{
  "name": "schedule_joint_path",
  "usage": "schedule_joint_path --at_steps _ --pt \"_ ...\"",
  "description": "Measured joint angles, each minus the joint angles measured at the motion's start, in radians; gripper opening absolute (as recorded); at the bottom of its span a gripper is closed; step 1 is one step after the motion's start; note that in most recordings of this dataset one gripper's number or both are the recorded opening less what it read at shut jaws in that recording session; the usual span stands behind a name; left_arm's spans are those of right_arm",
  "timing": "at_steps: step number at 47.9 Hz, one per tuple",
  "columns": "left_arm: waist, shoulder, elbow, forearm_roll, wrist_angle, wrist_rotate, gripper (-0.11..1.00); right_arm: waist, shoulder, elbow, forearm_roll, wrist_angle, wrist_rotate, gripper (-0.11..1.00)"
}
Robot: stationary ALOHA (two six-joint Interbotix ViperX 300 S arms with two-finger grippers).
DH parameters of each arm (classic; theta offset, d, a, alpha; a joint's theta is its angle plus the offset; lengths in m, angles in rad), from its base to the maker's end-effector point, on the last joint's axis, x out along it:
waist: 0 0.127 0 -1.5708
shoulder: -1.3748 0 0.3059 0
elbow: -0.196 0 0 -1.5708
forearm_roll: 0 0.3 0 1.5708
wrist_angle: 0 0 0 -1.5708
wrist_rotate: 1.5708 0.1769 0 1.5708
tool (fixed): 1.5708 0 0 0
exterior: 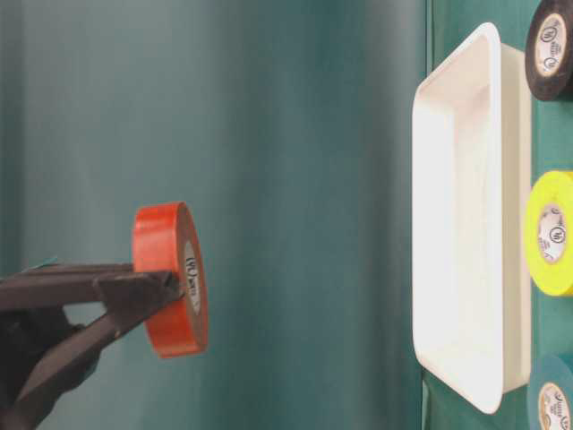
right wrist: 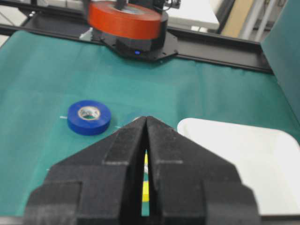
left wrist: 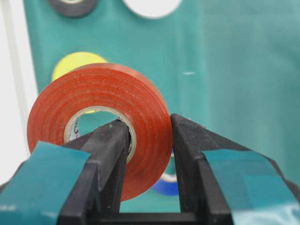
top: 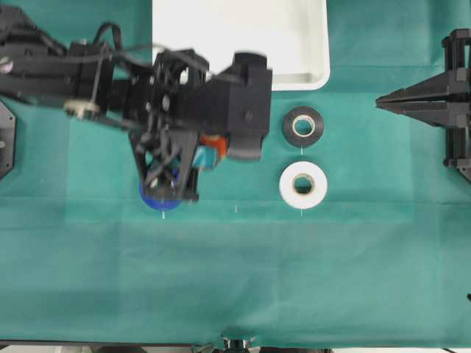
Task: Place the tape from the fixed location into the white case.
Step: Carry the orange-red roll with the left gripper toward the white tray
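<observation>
The tape [left wrist: 101,126], an orange-red roll with a pale core, hangs clear of the green cloth [top: 235,279] in the left gripper [left wrist: 150,140]: we see one finger [left wrist: 110,154] pushed through the core and the other pressed on the outer rim, so the jaws are clamped across the roll's wall. From overhead the roll shows only as an orange patch under the black arm, at about 6 o'clock from the white case [top: 294,44], near it but not over it. The case sits at the 12 o'clock edge of the cloth. Just beyond its 6 o'clock rim lies a black roll [top: 303,126], and a white roll [top: 303,184] lies further out on the same line. A blue roll [top: 158,197] peeks from under the left arm (mostly hidden there). At 3 o'clock the right gripper [right wrist: 146,126] rests apart from everything, its fingers drawn together on nothing.
</observation>
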State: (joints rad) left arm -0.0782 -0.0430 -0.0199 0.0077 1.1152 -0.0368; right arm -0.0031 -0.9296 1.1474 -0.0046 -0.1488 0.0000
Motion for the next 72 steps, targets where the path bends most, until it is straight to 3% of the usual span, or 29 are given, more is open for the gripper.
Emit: schedule_joint_path --at_steps 20,34,72 --pt "0.198 0.000 -0.003 0.002 0.002 0.075 0.25 0.000 -0.002 -0.003 0.000 0.003 0.000 0.00" --pt "0.296 0.000 -0.017 0.002 0.000 0.121 0.25 0.000 -0.003 -0.008 0.000 0.014 0.000 0.00" --pt "0.325 0.000 -0.018 0.002 0.000 0.130 0.25 0.000 -0.003 -0.008 0.000 0.015 0.000 0.00"
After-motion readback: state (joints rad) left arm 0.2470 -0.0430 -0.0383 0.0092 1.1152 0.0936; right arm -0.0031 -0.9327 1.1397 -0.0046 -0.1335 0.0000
